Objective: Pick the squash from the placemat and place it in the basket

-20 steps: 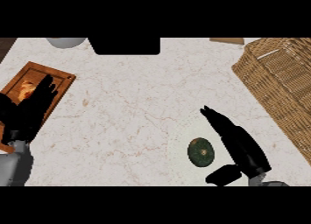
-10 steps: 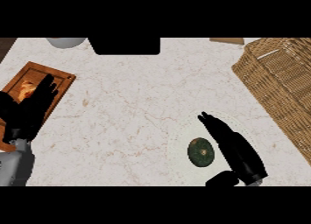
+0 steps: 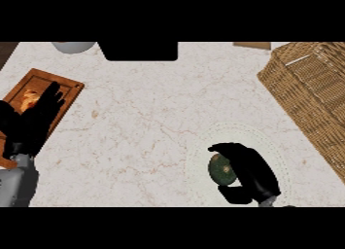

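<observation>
Since the earlier frame, the right hand (image 3: pixel 250 171) has curled its fingers (image 3: pixel 225 147) round the dark green squash (image 3: pixel 221 170), which lies on the pale round placemat (image 3: pixel 239 133) on the marble tabletop (image 3: pixel 161 112); the wicker basket (image 3: pixel 318 92) stands well apart at the right; the left hand (image 3: pixel 27 124) rests open above a wooden board (image 3: pixel 67 90), unchanged.

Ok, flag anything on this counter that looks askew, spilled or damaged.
Nothing stands out. The squash lies on the pale placemat with the right hand curling its fingers over it. The basket sits upright, and the left hand rests open over the wooden board.
</observation>
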### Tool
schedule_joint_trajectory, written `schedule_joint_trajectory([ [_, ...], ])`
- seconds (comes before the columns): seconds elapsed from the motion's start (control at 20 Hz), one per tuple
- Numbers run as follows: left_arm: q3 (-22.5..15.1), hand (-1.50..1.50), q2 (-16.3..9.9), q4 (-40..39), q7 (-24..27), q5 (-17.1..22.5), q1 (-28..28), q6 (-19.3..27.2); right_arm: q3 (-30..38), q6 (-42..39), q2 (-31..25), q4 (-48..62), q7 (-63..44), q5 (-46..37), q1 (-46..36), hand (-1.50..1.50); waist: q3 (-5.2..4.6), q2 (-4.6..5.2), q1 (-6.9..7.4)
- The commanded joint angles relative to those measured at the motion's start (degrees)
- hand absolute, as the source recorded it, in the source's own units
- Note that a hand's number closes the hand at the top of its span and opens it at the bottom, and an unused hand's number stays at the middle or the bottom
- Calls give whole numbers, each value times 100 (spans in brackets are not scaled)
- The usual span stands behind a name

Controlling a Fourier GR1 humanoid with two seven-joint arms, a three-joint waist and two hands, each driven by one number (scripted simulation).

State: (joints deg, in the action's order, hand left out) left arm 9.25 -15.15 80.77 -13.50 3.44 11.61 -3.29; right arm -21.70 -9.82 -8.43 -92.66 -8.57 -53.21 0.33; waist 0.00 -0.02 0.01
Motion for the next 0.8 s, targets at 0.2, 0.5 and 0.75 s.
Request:
schedule_joint_trajectory([
  [0.2, 3, 0, 31, -423, 173, -162, 307, -49, -145, 572, 267, 1083, 416, -519, -225, 150, 1, 7, -5],
  [0.5, -10, 0, 75, 234, -50, 9, -265, -197, -59, 363, 811, 1047, -779, -550, -774, 150, 1, 0, 77],
  [0.75, -24, 0, 73, 17, 30, 13, 152, -202, 1109, 1243, 832, 1414, -3104, -135, -1564, 150, 5, 137, 272],
])
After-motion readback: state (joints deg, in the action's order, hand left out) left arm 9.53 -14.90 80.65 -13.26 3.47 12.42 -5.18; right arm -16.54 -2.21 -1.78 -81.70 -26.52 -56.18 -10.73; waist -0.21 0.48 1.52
